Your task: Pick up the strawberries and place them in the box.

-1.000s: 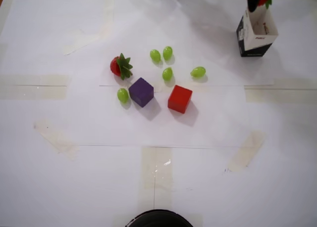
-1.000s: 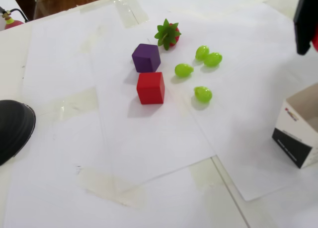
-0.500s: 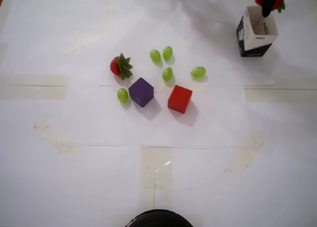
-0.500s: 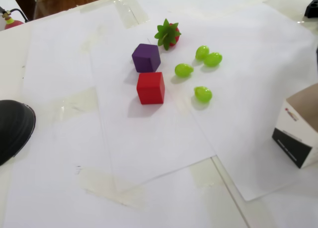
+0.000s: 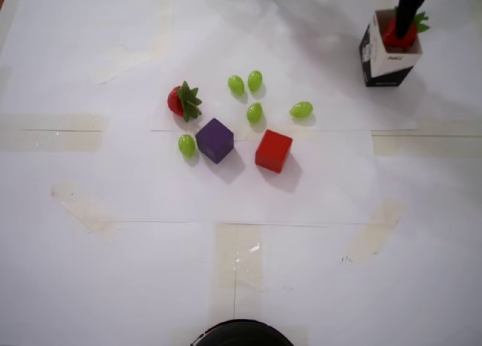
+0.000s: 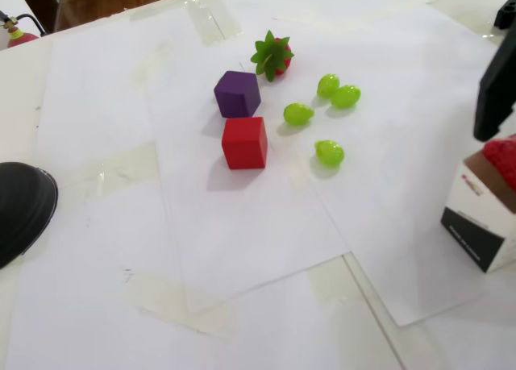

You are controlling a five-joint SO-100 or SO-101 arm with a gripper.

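Observation:
One strawberry (image 5: 178,101) (image 6: 275,54) lies on the white paper to the left of the grapes in the overhead view, far from the arm. The other strawberry (image 5: 395,35) (image 6: 505,155) sits in the mouth of the box (image 5: 385,62) (image 6: 476,220), its top level with the white rim. My gripper (image 5: 404,28) (image 6: 493,135) reaches down from the top right to just above this strawberry and has let go of it. Only one dark finger (image 5: 410,3) shows clearly; the fingertips are partly hidden by the frame edge.
Several green grapes (image 5: 254,112) (image 6: 297,114), a purple cube (image 5: 215,140) (image 6: 237,93) and a red cube (image 5: 273,151) (image 6: 244,143) lie mid-table. A black round object (image 5: 241,335) (image 6: 20,209) sits at the near edge in the overhead view.
The gripper carried the strawberry from above and behind the box down into the box's mouth. The strawberry, cubes and grapes on the paper stayed put.

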